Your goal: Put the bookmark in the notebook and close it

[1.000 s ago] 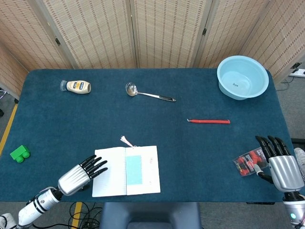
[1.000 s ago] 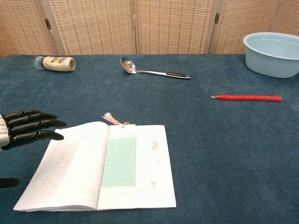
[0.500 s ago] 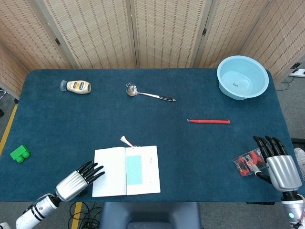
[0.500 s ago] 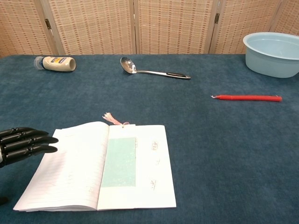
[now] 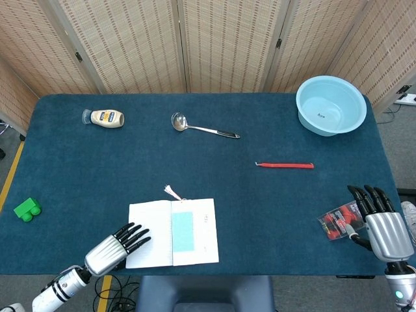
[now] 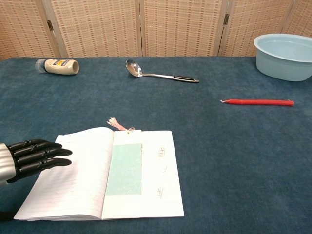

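Pale green rectangular bookmark (image 6: 124,168) lies in the open white lined notebook (image 6: 78,178). At its 9 o'clock, your left hand (image 6: 30,159) is spread, empty, wrist cut off. Right hand (image 5: 380,220) is spread too.

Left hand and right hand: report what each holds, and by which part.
Nothing is held. The left hand hovers open at the notebook's left edge; the right hand is open beside a red packet.

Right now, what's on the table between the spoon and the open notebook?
Only bare blue cloth between spoon and notebook; the head view shows it.
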Available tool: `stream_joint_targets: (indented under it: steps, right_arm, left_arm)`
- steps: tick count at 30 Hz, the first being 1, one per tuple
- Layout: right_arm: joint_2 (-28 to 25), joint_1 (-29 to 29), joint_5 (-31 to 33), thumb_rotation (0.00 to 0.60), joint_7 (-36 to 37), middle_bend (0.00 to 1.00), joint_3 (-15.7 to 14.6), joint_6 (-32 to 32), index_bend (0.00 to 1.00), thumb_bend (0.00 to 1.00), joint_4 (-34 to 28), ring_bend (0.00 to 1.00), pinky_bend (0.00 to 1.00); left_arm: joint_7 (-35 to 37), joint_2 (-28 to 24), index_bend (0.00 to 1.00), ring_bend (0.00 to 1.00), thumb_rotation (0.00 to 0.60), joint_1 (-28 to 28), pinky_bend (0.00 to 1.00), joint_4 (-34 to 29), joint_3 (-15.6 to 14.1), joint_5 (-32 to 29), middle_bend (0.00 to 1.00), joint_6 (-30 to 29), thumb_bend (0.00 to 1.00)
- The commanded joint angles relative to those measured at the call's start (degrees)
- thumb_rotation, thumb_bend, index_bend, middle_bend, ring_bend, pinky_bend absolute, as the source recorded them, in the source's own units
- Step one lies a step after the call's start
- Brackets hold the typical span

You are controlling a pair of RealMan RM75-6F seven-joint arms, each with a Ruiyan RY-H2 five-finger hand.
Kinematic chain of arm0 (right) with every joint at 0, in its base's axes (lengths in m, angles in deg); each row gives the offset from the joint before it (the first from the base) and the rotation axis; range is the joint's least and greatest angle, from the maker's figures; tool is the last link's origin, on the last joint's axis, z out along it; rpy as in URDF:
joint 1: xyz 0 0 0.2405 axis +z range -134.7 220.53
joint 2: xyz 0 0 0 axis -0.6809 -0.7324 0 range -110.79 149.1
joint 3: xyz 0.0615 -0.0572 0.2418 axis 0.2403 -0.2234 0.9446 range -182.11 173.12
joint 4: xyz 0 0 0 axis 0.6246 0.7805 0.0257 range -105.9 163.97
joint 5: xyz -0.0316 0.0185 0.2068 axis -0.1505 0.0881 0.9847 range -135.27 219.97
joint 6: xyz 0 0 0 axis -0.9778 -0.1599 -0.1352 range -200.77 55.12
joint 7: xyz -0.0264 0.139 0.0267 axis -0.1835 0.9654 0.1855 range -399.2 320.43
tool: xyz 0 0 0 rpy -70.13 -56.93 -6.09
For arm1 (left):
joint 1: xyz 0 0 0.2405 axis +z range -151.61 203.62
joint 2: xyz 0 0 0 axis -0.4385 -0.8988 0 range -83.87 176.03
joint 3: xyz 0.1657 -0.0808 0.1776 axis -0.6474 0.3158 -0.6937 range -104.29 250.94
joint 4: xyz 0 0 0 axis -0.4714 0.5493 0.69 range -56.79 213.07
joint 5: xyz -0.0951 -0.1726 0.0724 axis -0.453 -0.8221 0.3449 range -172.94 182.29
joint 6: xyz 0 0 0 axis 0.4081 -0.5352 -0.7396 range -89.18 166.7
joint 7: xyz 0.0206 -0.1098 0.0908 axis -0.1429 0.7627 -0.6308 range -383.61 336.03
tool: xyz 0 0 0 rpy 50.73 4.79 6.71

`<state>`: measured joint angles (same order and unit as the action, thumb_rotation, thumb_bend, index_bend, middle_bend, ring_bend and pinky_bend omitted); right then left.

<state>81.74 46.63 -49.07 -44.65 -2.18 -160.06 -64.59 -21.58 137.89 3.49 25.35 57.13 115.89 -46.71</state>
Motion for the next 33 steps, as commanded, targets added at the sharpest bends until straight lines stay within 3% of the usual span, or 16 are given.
stream_joint_targets:
  steps: [1, 23, 33]
  right_arm:
    - [-0.01, -0.02, 0.01, 0.600, 0.03, 0.14, -0.03, -0.02, 0.08, 0.21, 0.03, 0.08, 0.11]
    - [0.07, -0.58, 0.50, 0.600, 0.15, 0.14, 0.05, -0.94, 0.08, 0.21, 0.05, 0.08, 0.11]
    - [-0.05, -0.97, 0.54, 0.600, 0.04, 0.14, 0.23, -1.76, 0.08, 0.21, -0.11, 0.08, 0.11]
  left_arm:
    - [-0.06, 0.17, 0.06, 0.07, 0.600, -0.19, 0.14, -0.17, 0.14, 0.15, 0.06, 0.24, 0.17]
    - [6.92, 3.74, 0.09, 0.07, 0.600, -0.96, 0.14, 1.78, 2.81, -0.99, 0.06, -1.21, 0.17]
    - [9.51, 3.98, 0.10, 0.07, 0.600, -3.77, 0.14, -0.71, 6.15, -1.70, 0.06, -2.68, 0.17]
